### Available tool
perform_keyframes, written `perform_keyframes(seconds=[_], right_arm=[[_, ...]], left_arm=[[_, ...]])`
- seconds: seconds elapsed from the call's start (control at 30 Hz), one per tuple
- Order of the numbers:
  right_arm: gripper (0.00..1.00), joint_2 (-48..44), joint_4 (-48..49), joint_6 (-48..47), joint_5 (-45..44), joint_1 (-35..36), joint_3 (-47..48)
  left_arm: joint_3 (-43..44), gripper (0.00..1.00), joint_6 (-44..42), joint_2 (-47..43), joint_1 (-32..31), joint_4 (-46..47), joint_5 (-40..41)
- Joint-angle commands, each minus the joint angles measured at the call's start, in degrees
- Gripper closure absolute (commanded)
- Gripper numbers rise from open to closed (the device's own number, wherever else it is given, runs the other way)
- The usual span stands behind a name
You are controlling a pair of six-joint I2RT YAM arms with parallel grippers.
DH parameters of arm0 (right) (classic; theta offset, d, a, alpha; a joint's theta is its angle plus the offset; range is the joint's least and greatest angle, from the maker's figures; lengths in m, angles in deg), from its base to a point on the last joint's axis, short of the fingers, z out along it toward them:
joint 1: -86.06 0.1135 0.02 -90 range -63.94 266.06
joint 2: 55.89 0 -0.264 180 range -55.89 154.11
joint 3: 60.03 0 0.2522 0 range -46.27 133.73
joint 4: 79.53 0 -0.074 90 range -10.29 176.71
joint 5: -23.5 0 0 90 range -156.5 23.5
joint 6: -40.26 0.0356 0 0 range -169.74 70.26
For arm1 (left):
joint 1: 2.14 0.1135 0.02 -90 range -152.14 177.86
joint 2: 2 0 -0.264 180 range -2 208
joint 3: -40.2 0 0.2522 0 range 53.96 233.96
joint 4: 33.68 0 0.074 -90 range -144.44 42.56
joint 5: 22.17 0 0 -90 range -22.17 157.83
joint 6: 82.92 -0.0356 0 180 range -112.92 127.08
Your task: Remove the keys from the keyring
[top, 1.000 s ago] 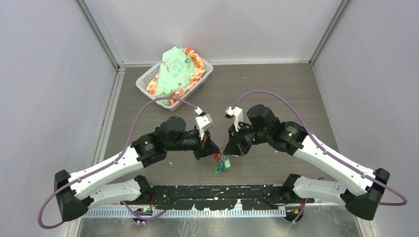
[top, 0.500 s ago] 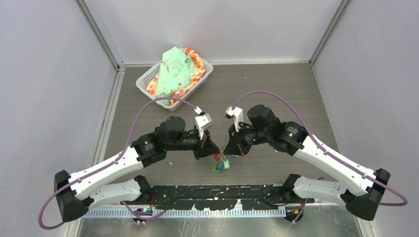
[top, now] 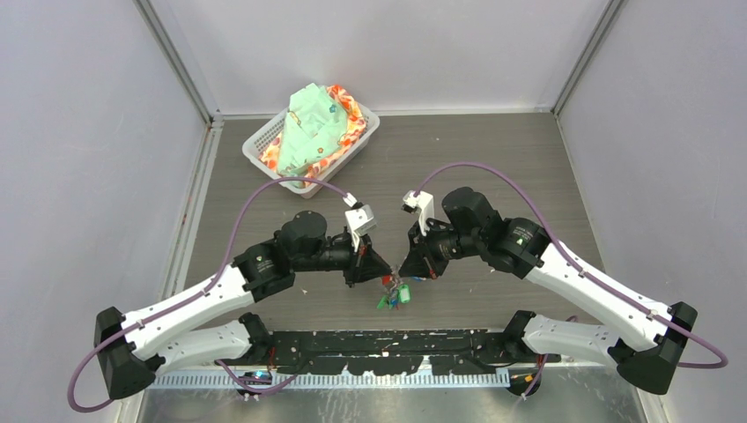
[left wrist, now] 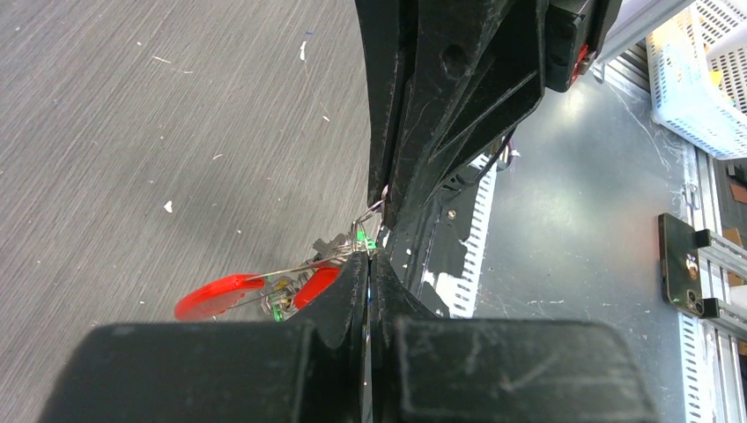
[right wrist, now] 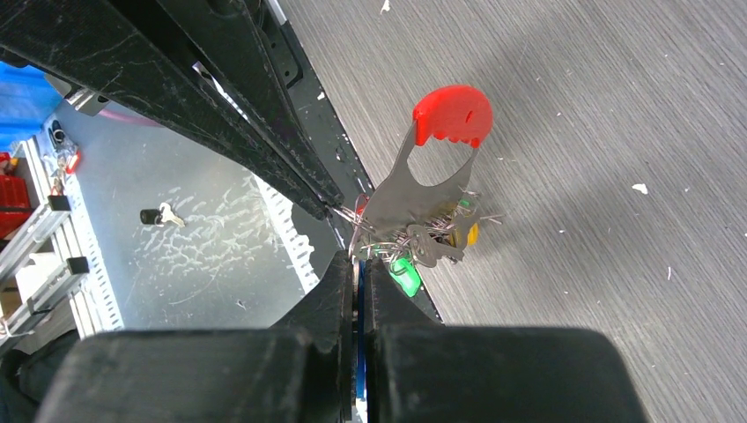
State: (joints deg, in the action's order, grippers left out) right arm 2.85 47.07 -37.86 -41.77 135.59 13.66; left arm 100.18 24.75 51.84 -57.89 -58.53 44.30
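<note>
The keys (top: pixel 394 293) hang as one small bunch between my two grippers, well above the table near its front edge. My left gripper (top: pixel 380 276) is shut on the thin wire keyring (left wrist: pixel 368 231); the red curved strip (left wrist: pixel 220 295) hangs to the left of its tips (left wrist: pixel 370 257). My right gripper (top: pixel 404 271) meets it tip to tip. In the right wrist view this gripper (right wrist: pixel 358 261) is shut on a blue key tag that shows only as a sliver between the jaws. A green tag (right wrist: pixel 405 276), a yellow tag (right wrist: pixel 472 234) and silvery keys (right wrist: pixel 436 243) hang beside it under a red-tipped metal fob (right wrist: pixel 425 189).
A white basket (top: pixel 264 134) filled with green and orange cloth stands at the back left. The black perforated rail (top: pixel 388 342) runs along the table's front edge, right below the bunch. Grey walls close in both sides.
The bunch hangs in about the same place, still under the gripper tips. The left arm has barely moved. Both grippers stay shut.
</note>
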Motion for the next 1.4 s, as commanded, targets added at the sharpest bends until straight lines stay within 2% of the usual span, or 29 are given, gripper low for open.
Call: perform_keyframes(seconds=[0.0,1.37], right_arm=[[0.99,-1.8,-0.4,-1.5,-1.4,-0.2,1.5],[0.99,-2.5,-1.0,-2.5,0.9,-0.2,5.7]], left_arm=[[-1.2,1.0,0.3,-2.6,0.3,3.2,-1.4],[-5.7,1.0,2.7,-4.7,0.5,6.8,0.4]])
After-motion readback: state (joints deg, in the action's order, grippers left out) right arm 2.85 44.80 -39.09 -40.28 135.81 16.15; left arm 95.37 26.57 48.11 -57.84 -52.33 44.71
